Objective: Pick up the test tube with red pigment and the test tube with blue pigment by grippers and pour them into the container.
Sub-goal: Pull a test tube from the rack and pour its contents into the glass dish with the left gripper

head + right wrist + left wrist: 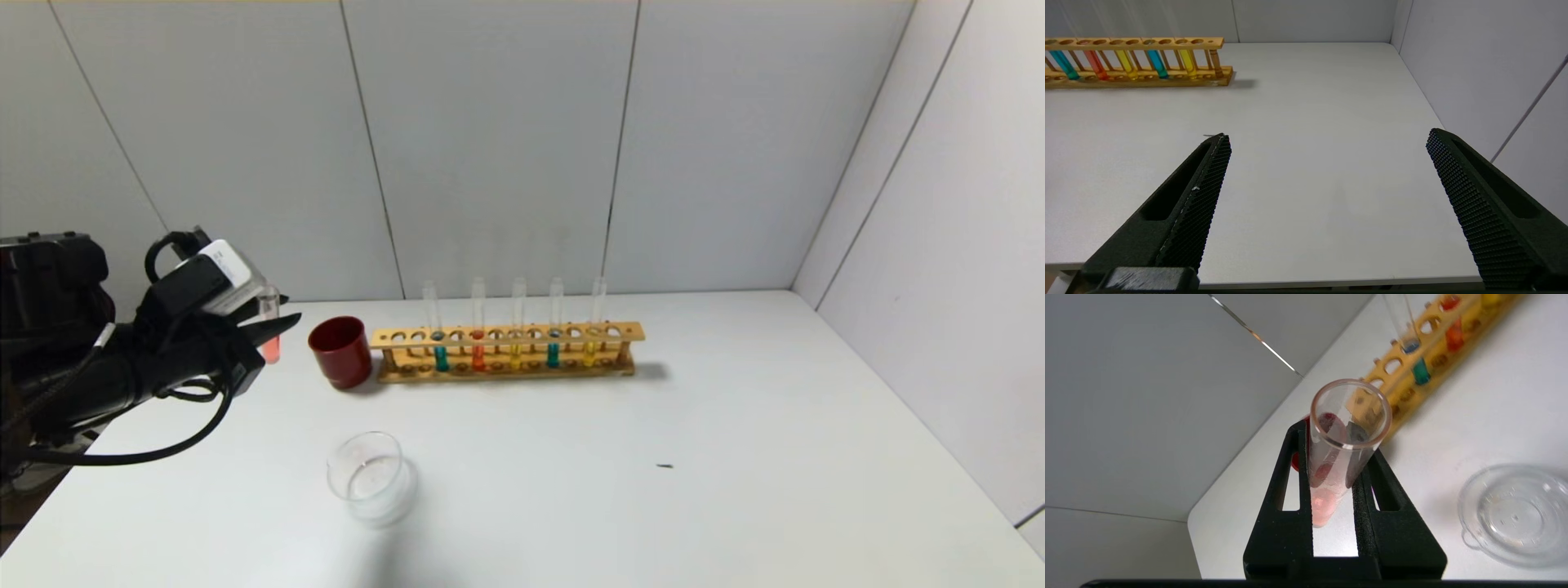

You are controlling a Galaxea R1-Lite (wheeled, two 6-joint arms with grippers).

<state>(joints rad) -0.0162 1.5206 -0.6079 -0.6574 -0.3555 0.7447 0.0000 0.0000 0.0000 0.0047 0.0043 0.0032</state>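
Holding red-pigment test tube (1336, 457) upright, left tool (1331, 486) clamped on its lower half, raised over worktop (735, 457) edge. Glass dish (366, 476) sits below, ahead of tool, apart from it. Judgement: carry tube over dish first, tip slowly, mouth low above rim. Right tool (1327, 171) idle, spread wide, empty. Blue tubes stay in wooden rack (506, 353).
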